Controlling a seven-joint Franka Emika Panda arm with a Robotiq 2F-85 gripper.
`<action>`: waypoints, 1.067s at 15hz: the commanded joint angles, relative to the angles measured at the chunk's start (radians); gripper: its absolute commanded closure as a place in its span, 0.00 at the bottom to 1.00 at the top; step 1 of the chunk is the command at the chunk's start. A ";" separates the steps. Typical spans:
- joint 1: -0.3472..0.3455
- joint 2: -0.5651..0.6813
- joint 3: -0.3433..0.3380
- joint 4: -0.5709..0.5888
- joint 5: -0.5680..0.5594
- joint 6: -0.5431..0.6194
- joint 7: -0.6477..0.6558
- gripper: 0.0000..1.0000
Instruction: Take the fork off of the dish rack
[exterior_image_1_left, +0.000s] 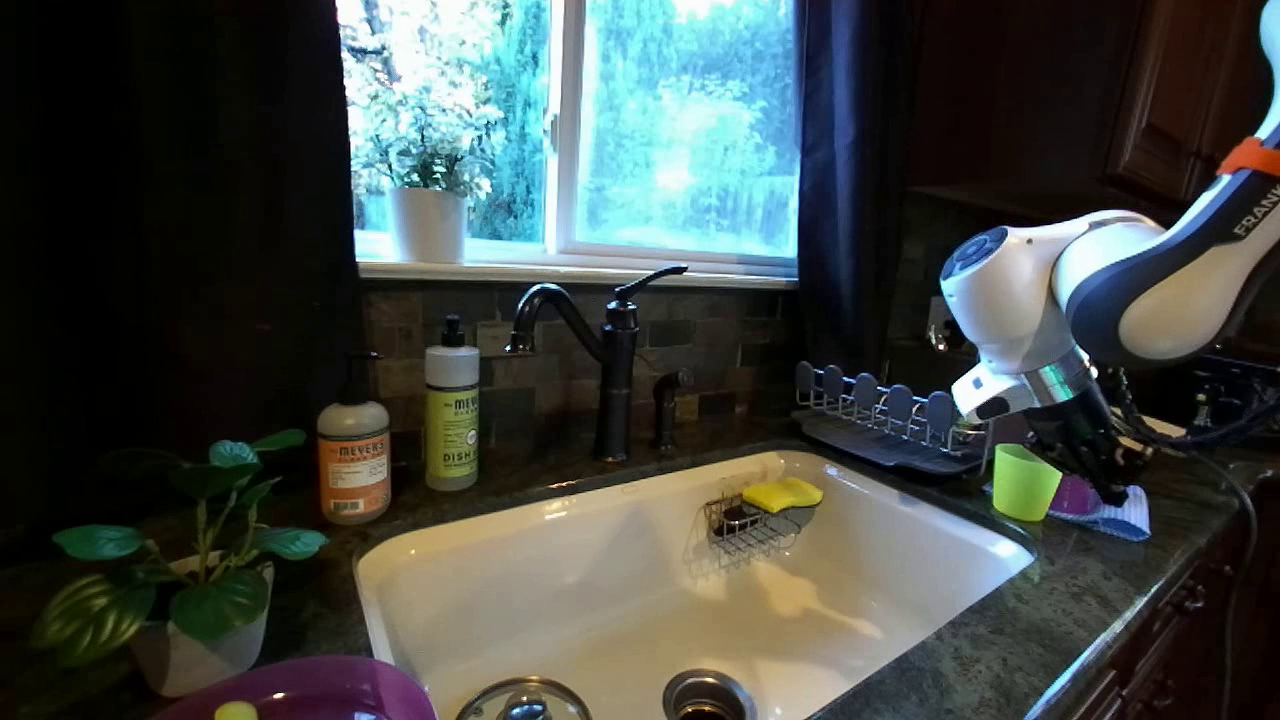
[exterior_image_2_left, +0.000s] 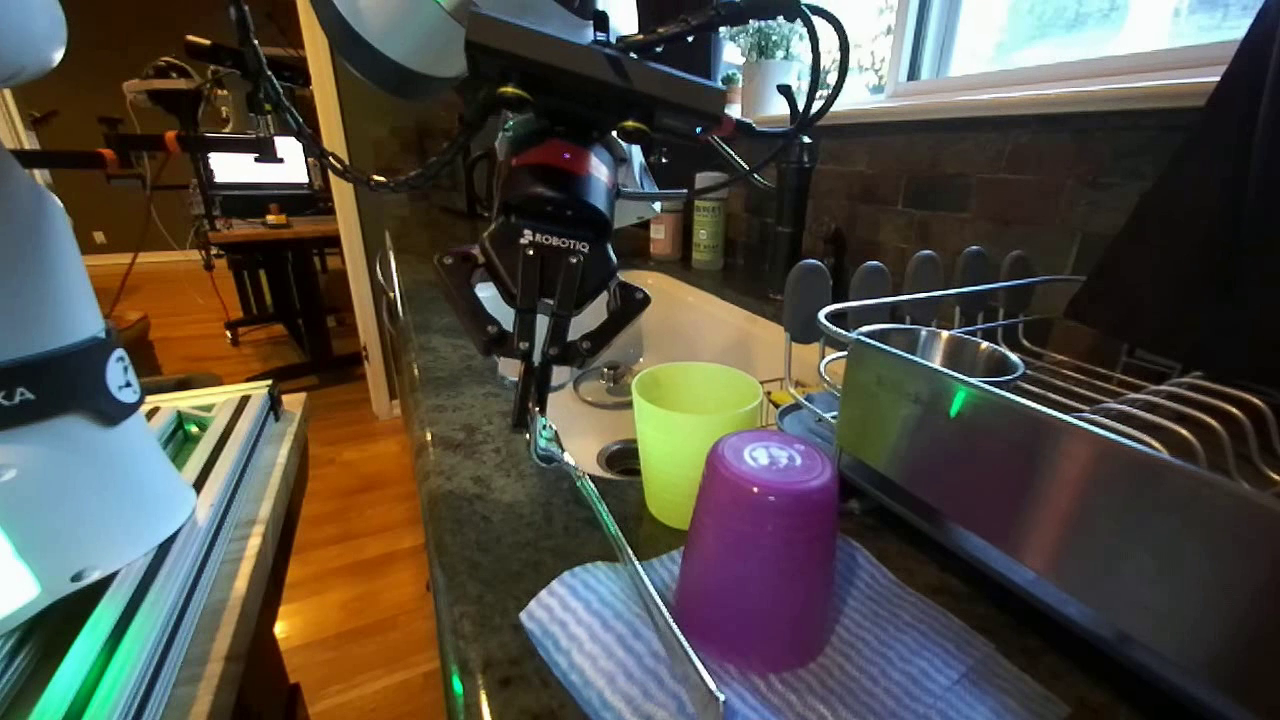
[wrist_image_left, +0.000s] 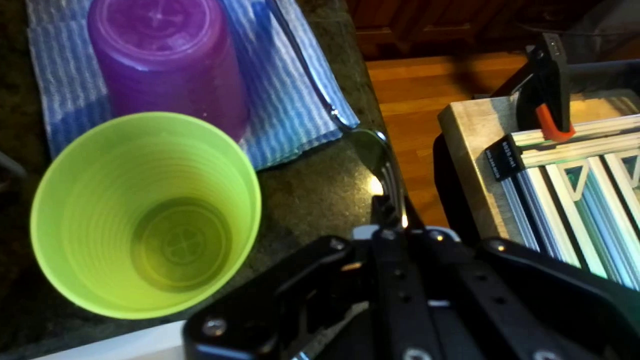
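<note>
Gripping the fork (exterior_image_2_left: 630, 557) by its tined end, I have my hand (exterior_image_2_left: 532, 418) pinched narrow, the handle slanting down over the blue-and-white striped cloth (exterior_image_2_left: 895, 640); whether it touches, I cannot tell. Close by, the lime-green tumbler (exterior_image_2_left: 690, 430) stands upright on the counter (exterior_image_2_left: 465, 470); next comes the purple tumbler (exterior_image_2_left: 762, 565), upside down on the cloth. Past both sits the dish rack (exterior_image_2_left: 1060, 540), apart from the fork. Across the white sink (exterior_image_1_left: 580, 560) rises the dark faucet (exterior_image_1_left: 617, 380), a window (exterior_image_1_left: 690, 150) behind.

Slender, shiny silver metal fork (exterior_image_2_left: 630, 560): held by its tine end, handle extending outward; off, and apart from, the rectangular steel-panelled wire dish rack (exterior_image_2_left: 1010, 540). Rack upright, rounded grey pegs along one side.
</note>
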 joint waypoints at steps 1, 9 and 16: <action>-0.024 0.056 -0.015 0.016 -0.029 0.022 -0.009 0.99; -0.032 0.101 -0.002 0.052 -0.113 0.108 0.060 0.99; -0.022 0.097 0.018 0.043 -0.126 0.068 0.032 0.99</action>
